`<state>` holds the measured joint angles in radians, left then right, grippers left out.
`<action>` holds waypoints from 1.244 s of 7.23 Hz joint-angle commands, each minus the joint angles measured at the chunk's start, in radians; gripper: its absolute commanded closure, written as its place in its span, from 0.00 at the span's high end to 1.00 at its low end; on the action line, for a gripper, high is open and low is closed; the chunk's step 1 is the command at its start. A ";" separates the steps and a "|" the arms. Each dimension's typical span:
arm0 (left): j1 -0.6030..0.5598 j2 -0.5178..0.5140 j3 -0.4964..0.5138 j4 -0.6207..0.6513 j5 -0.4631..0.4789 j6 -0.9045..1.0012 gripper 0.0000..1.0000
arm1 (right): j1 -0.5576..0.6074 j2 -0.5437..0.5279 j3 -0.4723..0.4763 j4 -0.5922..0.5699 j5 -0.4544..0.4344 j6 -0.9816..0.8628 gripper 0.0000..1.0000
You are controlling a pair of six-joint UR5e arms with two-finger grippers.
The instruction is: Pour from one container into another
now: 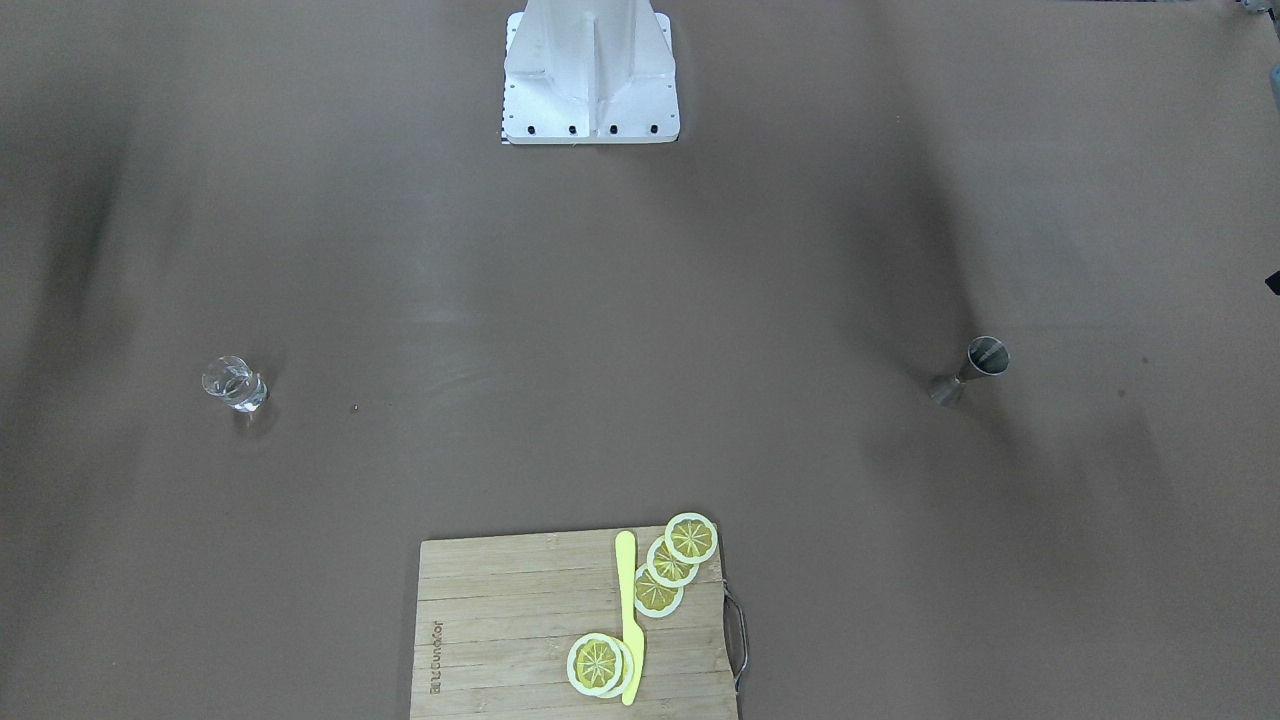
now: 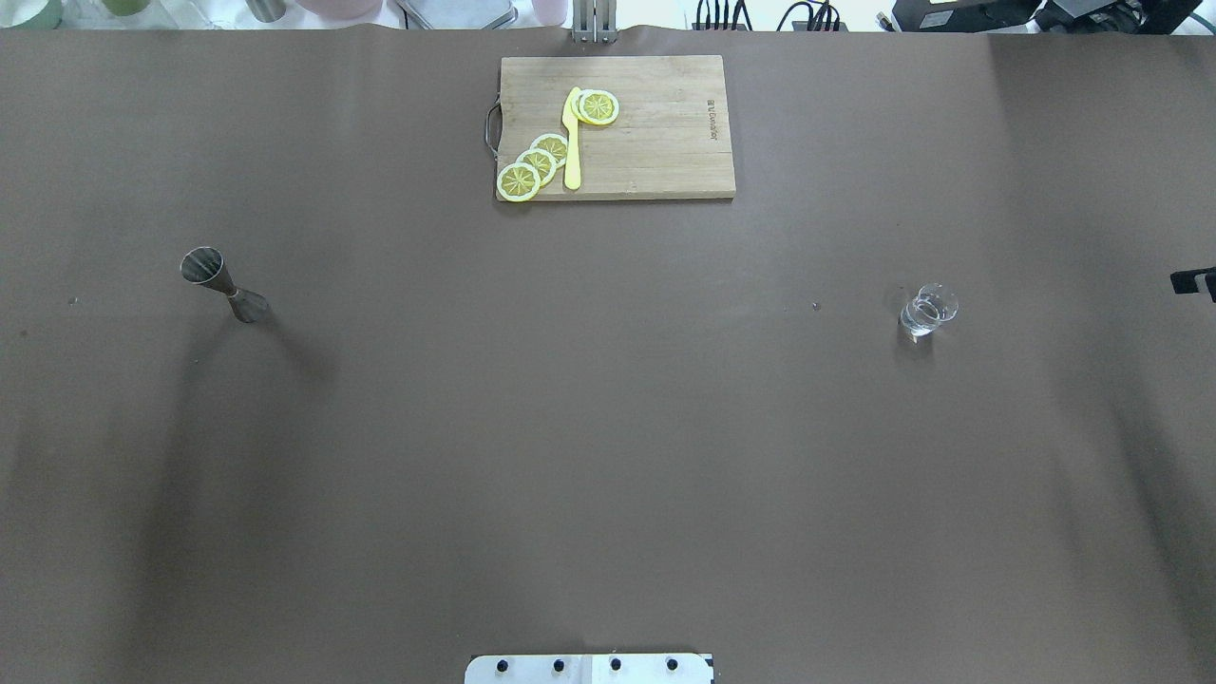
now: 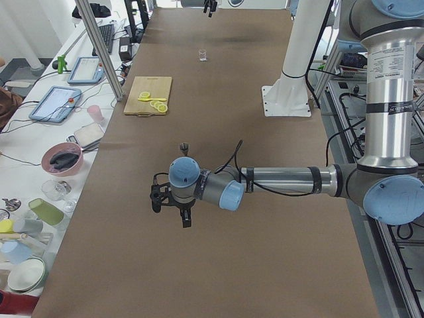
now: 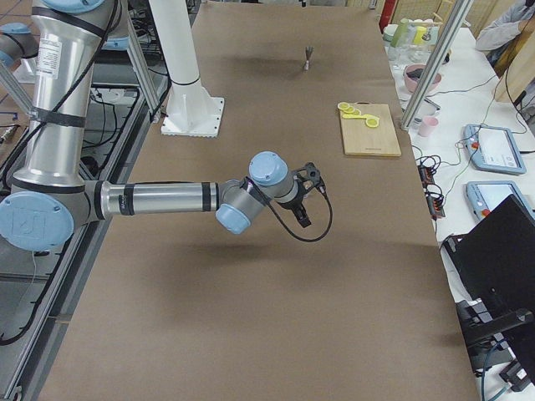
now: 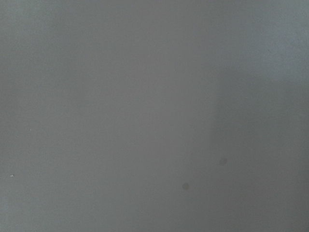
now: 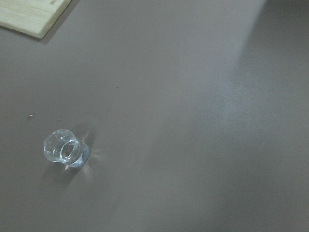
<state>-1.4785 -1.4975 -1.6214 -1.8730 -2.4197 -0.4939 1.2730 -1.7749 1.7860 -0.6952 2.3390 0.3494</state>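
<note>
The small clear drinking glass [image 2: 928,311] stands upright on the brown counter [image 2: 608,456], on the robot's right side; the steel jigger [image 2: 223,285] stands upright on the robot's left, round mouth up. The two are well apart, with bare counter between them, and both stand free. At the edge of the counter across from the robot base [image 1: 590,90] lies a bamboo cutting board [image 2: 665,142] with a metal handle on one short side; a yellow knife [image 2: 572,138] lies flat on it; three overlapping lemon slices [image 2: 538,163] run in a row beside the knife toward the board's corner, and a further pair overlaps at the knife's other end.

The left arm [image 3: 285,180] stretches out level over the counter; the left jaws hang above bare surface, apart from the jigger, and the left wrist view shows only plain brown counter. The right arm [image 4: 159,199] reaches out likewise on the glass's side; the right wrist view looks down on the glass, mouth up, with a corner of the cutting board at its top edge. Both sets of jaws show only from the cameras at the counter's ends, and both are wide open; neither the glass nor the jigger is in them.
</note>
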 commanded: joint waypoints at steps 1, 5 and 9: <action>0.001 -0.029 -0.116 0.261 0.008 0.000 0.98 | -0.094 -0.030 -0.005 0.133 -0.001 0.000 1.00; 0.033 -0.030 -0.335 0.399 0.024 -0.008 0.98 | -0.169 -0.034 -0.138 0.398 -0.038 -0.007 1.00; 0.112 -0.119 -0.411 0.423 0.016 -0.335 0.98 | -0.172 -0.001 -0.221 0.576 0.011 -0.060 1.00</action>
<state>-1.3973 -1.5965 -2.0072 -1.4505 -2.3979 -0.7166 1.1010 -1.7853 1.5725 -0.1473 2.3244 0.2951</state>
